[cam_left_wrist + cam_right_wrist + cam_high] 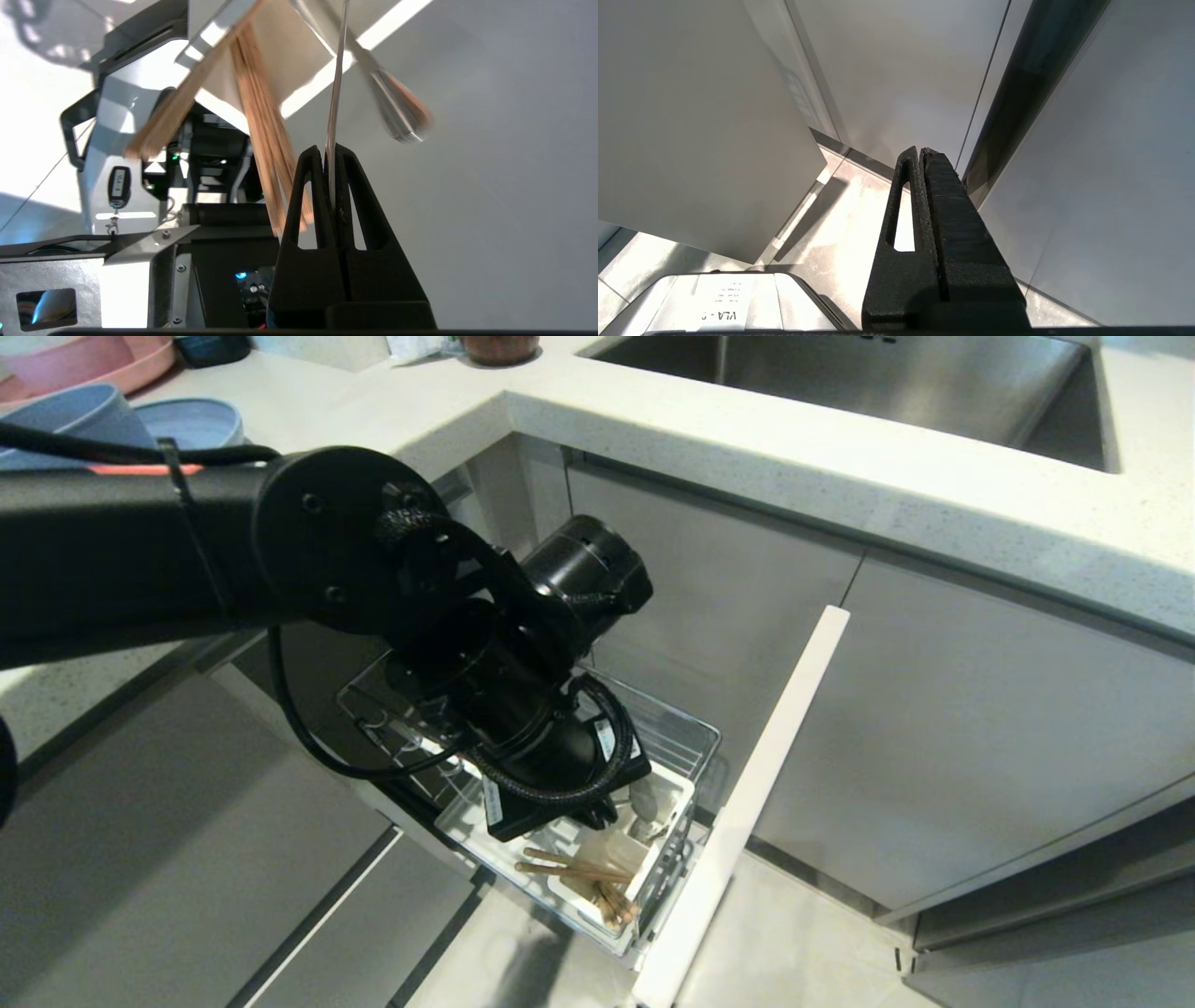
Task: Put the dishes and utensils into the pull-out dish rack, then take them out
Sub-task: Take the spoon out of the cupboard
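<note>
- The pull-out dish rack (686, 733) stands drawn out from under the counter (709, 439), lower centre of the head view, its pale front panel (747, 803) running diagonally to its right; the white cutlery caddy (667, 789) sits at the front end.
- Wooden chopsticks (574, 870) lie slanted in the caddy; the silver spoon (644, 803) stands in the compartment just behind them.
- The left gripper (332, 154) is down at the caddy, jaws pinched tight on a thin upright pale edge; what that edge belongs to I cannot tell; chopsticks (266, 154) and spoon (397, 112) hang close beside it in the wrist view.
- The pink plate (65, 415) and blue bowl (191, 422) rest on the counter at upper left, not in the rack; so the utensils look loaded, and whether the dishes are waiting to go in or already back out cannot be judged.
- The right gripper (921, 151) is closed on nothing, parked low beside cabinet fronts.
- Room is tight: wire walls, caddy rim and front panel hem the wrist in; open space lies upward and toward the floor (794, 943) at lower right.
</note>
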Available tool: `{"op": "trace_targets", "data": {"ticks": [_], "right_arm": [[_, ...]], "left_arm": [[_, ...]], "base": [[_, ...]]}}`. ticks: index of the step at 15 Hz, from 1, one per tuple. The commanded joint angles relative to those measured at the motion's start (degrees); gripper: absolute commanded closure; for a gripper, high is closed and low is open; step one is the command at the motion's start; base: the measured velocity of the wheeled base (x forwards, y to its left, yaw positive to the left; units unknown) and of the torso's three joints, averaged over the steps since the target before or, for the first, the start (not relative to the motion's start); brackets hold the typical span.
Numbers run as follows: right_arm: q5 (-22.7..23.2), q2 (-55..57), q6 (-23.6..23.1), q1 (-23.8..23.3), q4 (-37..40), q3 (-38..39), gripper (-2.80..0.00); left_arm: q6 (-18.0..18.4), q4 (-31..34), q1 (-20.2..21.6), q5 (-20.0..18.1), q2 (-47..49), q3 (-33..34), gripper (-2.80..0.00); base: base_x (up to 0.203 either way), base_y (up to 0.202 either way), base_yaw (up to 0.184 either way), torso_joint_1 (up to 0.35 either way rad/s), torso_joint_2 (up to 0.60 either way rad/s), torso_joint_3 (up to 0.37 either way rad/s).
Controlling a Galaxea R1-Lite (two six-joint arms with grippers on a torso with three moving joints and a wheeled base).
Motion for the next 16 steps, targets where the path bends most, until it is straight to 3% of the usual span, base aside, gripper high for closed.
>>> {"op": "trace_targets", "data": {"ticks": [1, 8, 12, 16], "right_arm": [[0.0, -0.2, 0.0, 0.0, 0.0, 0.1, 0.0], [0.0, -0.2, 0.0, 0.0, 0.0, 0.1, 0.0], [0.0, -0.2, 0.0, 0.0, 0.0, 0.1, 0.0], [0.0, -0.2, 0.0, 0.0, 0.0, 0.1, 0.0]], "left_arm": [[-0.4, 0.2, -0.5, -0.1, -3.5, -0.4, 0.0], [-0.4, 6.2, -2.6, -0.1, -8.8, -4.8, 0.0], [-0.1, 5.2, -2.9, 0.6, -14.2, -5.0, 0.0], [0.1, -0.3, -3.0, 5.0, -22.9, -5.0, 0.0]], "base": [[0.0, 0.0, 0.0, 0.0, 0.0, 0.0], [0.0, 0.0, 0.0, 0.0, 0.0, 0.0], [0.0, 0.0, 0.0, 0.0, 0.0, 0.0], [0.0, 0.0, 0.0, 0.0, 0.0, 0.0]]}}
